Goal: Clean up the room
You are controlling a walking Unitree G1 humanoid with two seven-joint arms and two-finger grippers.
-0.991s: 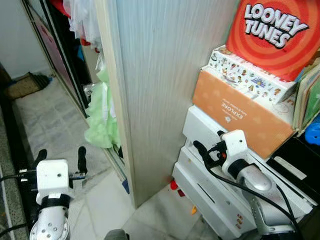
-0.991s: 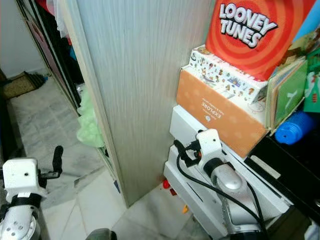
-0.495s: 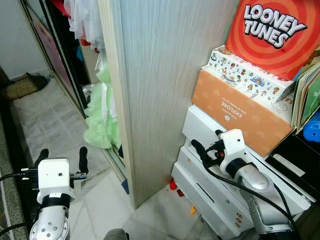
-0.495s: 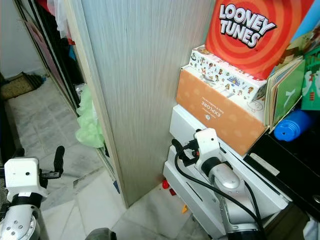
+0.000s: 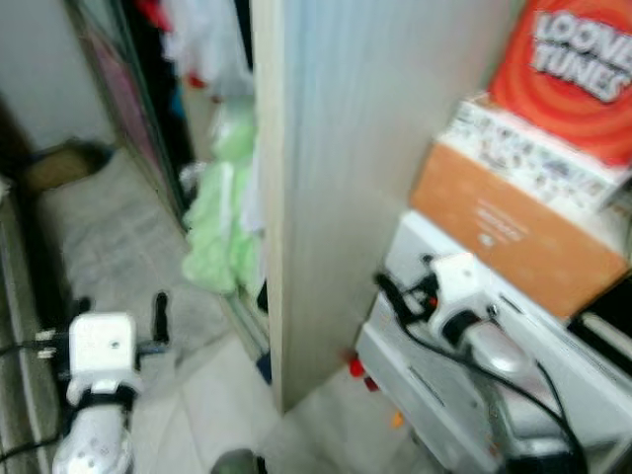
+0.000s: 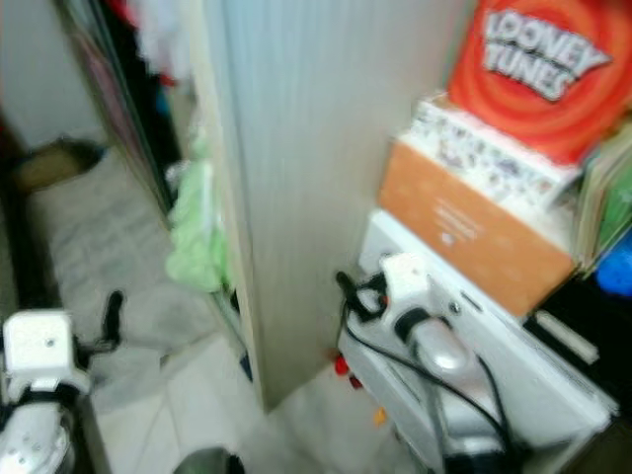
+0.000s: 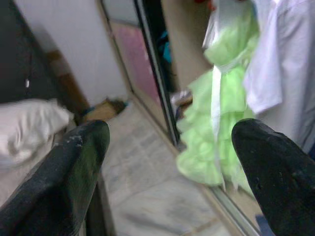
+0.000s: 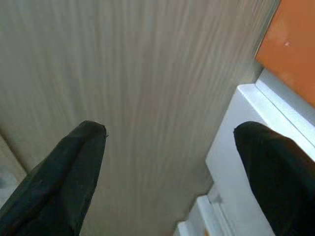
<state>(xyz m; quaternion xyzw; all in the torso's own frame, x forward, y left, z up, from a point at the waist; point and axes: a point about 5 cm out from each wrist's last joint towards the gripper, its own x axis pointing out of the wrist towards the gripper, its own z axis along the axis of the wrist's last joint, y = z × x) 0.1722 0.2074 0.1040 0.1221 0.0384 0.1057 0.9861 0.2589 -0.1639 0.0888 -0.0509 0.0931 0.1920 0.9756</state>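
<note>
- The left gripper (image 7: pixel 167 162) hung low over the pale tiled floor (image 5: pixel 109 237), its fingers spread and empty; a frilly light-green dress (image 7: pixel 216 118) hung ahead of it.
- The right gripper (image 8: pixel 170 167) was spread, empty, facing the pale wood-grain wardrobe panel (image 8: pixel 123 73), an orange cardboard box (image 6: pixel 464 227) just beyond.

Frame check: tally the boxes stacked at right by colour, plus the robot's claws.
Red Looney Tunes box: 1
White patterned box: 1
Orange box: 1
Claws, left claw and right claw, both open and empty: 2
Total: 5
</note>
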